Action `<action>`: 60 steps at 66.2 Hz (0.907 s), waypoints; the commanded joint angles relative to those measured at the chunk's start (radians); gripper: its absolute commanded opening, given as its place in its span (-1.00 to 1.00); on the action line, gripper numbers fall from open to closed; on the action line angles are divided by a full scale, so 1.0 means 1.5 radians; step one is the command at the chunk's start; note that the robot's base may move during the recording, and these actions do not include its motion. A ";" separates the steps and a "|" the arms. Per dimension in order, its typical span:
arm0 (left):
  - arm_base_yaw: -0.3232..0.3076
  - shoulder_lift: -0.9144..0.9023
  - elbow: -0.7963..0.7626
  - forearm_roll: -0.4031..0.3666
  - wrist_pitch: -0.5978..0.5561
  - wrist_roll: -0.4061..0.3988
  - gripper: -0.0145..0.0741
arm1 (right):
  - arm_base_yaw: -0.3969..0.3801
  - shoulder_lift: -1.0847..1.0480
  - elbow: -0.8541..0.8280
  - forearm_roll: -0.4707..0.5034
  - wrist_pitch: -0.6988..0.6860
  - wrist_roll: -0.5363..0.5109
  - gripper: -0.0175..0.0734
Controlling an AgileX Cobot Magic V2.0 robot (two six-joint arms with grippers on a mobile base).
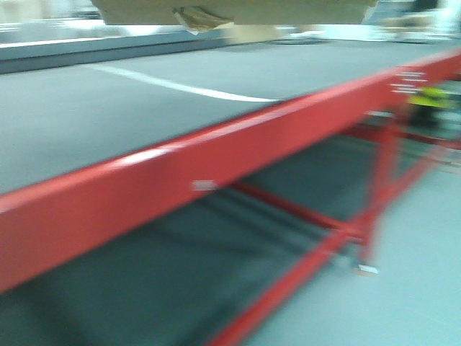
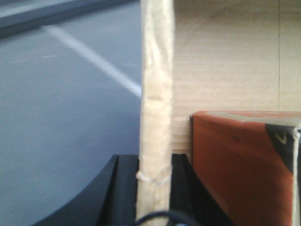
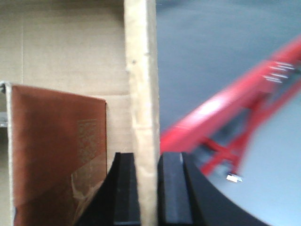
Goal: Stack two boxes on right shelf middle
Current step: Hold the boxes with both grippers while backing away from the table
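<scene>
Cardboard box is off the tabletop, up at the top edge of the front view, with only its underside showing and a ragged tape flap hanging from it. The box is open-topped and not empty. The left wrist view shows an orange-red carton with a dark corner sitting against the inner face. The right wrist view shows a red-brown carton with clear tape on its lower part; can't tell if it's the same carton. Left claw is clenched on the box's left side wall: one black finger inside the box, one outside, wall edge-on between them. Right claw is clamped the same way on the right side wall, with the wall pinched tight and no gap visible. Both claws point along their walls, with box interior on one side and grey tabletop on the other. Below and ahead are a white stripe across the tabletop, a red front rail running diagonally, red braces under it, and pale floor at lower right. The front view is blurred, so small labels on the rail are unreadable.
</scene>
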 commanded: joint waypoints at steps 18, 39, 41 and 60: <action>0.008 -0.011 -0.009 0.033 -0.013 -0.004 -0.92 | -0.010 -0.010 -0.013 -0.032 -0.020 0.004 -0.97; 0.008 -0.011 -0.009 0.033 -0.013 -0.004 -0.92 | -0.010 -0.010 -0.013 -0.032 -0.020 0.004 -0.97; 0.008 -0.011 -0.009 0.033 -0.013 -0.004 -0.92 | -0.010 -0.010 -0.013 -0.032 -0.020 0.004 -0.97; 0.008 -0.011 -0.009 0.036 -0.013 -0.004 -0.92 | -0.010 -0.010 -0.013 -0.032 -0.020 0.004 -0.97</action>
